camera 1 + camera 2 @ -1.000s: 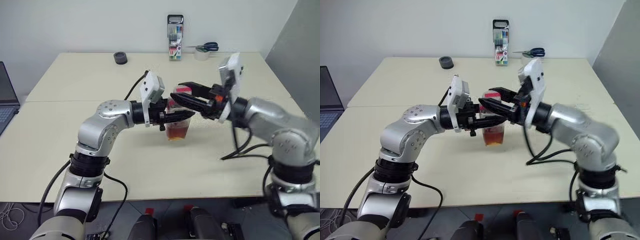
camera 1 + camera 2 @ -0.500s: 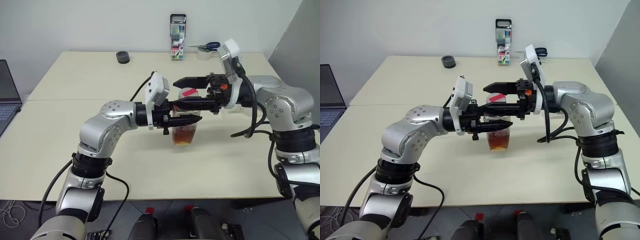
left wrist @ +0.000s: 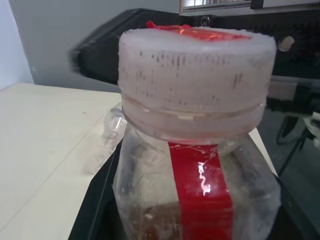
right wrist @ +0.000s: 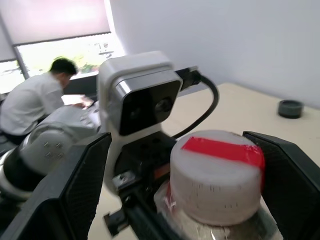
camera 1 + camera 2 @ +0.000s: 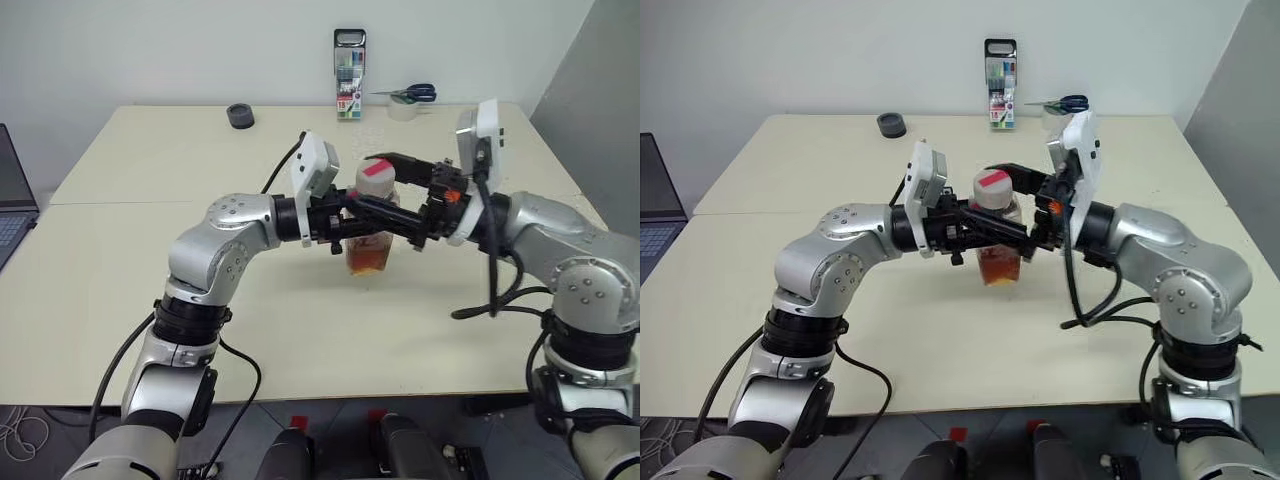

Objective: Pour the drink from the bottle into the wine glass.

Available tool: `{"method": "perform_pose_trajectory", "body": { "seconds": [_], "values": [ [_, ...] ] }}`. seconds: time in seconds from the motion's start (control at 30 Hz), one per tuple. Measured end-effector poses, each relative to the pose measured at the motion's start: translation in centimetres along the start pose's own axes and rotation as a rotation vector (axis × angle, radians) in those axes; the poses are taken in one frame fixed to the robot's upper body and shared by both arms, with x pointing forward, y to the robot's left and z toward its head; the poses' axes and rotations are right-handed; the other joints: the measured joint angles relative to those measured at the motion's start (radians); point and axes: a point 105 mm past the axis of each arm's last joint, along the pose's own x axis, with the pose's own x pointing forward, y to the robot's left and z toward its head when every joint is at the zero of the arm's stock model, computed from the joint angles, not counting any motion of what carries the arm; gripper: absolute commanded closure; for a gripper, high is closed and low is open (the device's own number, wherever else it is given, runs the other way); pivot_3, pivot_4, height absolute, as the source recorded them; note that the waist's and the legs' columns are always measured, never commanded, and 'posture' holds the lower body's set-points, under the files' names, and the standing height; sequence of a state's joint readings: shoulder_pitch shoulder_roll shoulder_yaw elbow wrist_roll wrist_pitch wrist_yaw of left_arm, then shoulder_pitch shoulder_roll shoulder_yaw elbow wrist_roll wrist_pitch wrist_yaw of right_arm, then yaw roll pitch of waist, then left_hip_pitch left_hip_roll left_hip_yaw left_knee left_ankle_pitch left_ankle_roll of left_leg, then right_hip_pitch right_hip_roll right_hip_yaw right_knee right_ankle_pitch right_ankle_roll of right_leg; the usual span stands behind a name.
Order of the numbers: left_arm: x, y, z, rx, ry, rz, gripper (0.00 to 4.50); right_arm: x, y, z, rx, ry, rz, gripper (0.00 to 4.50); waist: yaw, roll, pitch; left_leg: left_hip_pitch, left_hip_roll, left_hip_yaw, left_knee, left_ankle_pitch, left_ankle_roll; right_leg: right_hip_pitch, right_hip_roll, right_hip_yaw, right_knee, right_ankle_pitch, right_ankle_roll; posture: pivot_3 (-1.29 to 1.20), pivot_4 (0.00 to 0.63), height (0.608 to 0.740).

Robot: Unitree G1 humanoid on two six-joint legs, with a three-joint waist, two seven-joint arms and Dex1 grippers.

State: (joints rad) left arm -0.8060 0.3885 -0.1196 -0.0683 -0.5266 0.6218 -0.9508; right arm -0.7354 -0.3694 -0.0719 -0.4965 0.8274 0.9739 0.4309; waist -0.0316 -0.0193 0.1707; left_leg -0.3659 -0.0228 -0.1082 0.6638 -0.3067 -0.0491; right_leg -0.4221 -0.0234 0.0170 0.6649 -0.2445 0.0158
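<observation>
The small clear bottle (image 5: 371,250) is held upright above the table's middle, its lower part filled with the amber drink (image 5: 369,262). My left gripper (image 5: 366,231) reaches in from the left and is shut on the bottle's body. The white cap with a red strip (image 5: 377,178) is on the neck. My right gripper (image 5: 366,182) comes from the right and is open, one finger (image 4: 75,190) on each side of the cap, not pressing it. A faint clear rounded shape (image 3: 111,126) behind the bottle may be the wine glass; I cannot tell.
A tall marker pack (image 5: 349,75), scissors (image 5: 412,94) on a tape roll (image 5: 404,111) and a small black ring (image 5: 240,116) stand along the table's far edge. A laptop (image 5: 12,195) is at the left. A person (image 4: 35,102) sits in the background.
The right gripper opened wide with its fingers on either side of the cap. The left gripper kept its grip on the bottle.
</observation>
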Motion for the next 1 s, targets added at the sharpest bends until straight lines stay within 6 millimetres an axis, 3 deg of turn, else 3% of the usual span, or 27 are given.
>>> {"method": "perform_pose_trajectory", "body": {
  "seconds": [0.3,0.43,0.6,0.83,1.0],
  "values": [
    [0.0,-0.1,0.0,0.002,0.004,-0.017,2.66,0.3,-0.7,0.8,-0.052,-0.056,-0.124,0.04,0.0,0.0,0.0,0.0,0.0,0.0,0.0,0.0,0.0,0.0,0.001,0.0,0.0,0.0,0.0,0.0,0.15,0.74],
    [0.0,-0.1,0.0,0.005,0.008,-0.015,2.66,0.2,-0.7,0.8,-0.063,-0.052,-0.116,0.88,0.0,0.0,0.0,0.0,0.0,0.0,0.0,0.0,0.0,0.0,0.001,0.0,0.0,0.0,0.0,0.0,0.15,0.74],
    [0.0,0.0,-0.1,0.01,0.015,-0.011,2.66,0.1,-0.6,0.6,-0.059,-0.046,-0.11,2.63,0.0,0.0,0.0,0.0,0.0,0.0,0.0,0.0,0.0,0.0,0.001,0.0,0.0,0.0,0.0,0.0,0.15,0.74],
    [0.0,-0.1,-0.2,0.011,0.021,-0.015,2.66,-0.1,-0.6,0.5,-0.071,-0.035,-0.088,2.64,0.0,0.0,0.0,0.0,0.0,0.0,0.0,0.0,0.0,0.0,0.001,0.0,0.0,0.0,0.0,0.0,0.15,0.74],
    [0.0,-0.3,-0.1,0.0,0.023,-0.035,2.66,-0.1,-1.1,0.7,-0.085,0.008,0.082,2.64,-0.001,0.0,0.0,0.0,-0.001,0.003,0.0,0.0,0.001,0.001,0.003,-0.001,0.0,0.0,0.0,0.0,0.15,0.74]
  ]
}}
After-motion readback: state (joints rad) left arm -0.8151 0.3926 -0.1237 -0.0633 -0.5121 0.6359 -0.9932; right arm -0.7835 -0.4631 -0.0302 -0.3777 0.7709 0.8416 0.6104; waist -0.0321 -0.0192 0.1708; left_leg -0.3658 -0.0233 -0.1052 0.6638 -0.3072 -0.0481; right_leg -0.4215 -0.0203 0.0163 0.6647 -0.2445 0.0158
